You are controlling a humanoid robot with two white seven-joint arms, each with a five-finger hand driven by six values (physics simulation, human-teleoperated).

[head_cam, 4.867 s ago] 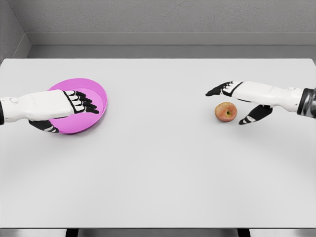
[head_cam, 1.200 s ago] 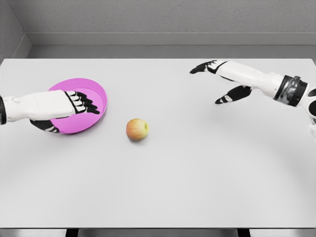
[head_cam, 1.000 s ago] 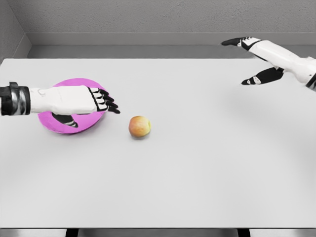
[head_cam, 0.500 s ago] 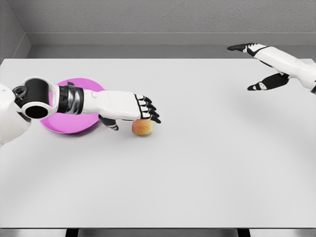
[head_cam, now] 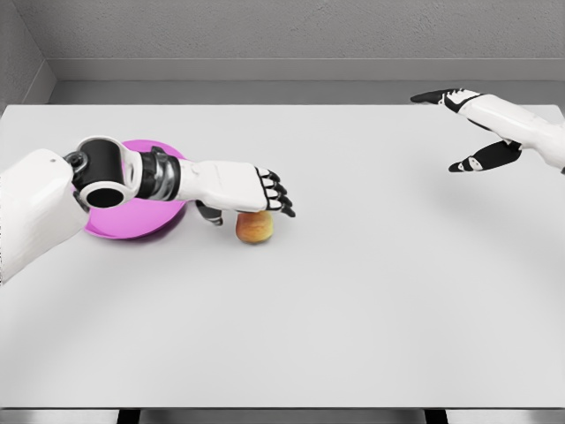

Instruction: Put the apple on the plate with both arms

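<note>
Under left hand (head_cam: 252, 191) fingers (head_cam: 281, 201), apple (head_cam: 255, 229)

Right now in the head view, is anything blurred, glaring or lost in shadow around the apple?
Head view: sharp all over, with flat, even light and no glare on the white table. The apple casts only a faint, soft shadow. The left hand covers its top, and the left arm hides part of the pink plate.

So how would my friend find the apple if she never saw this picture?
Start at the pink plate on the table's left side. Just right of it, the left robot hand hovers over the apple. It is the only small, round, yellow-red thing there.
</note>
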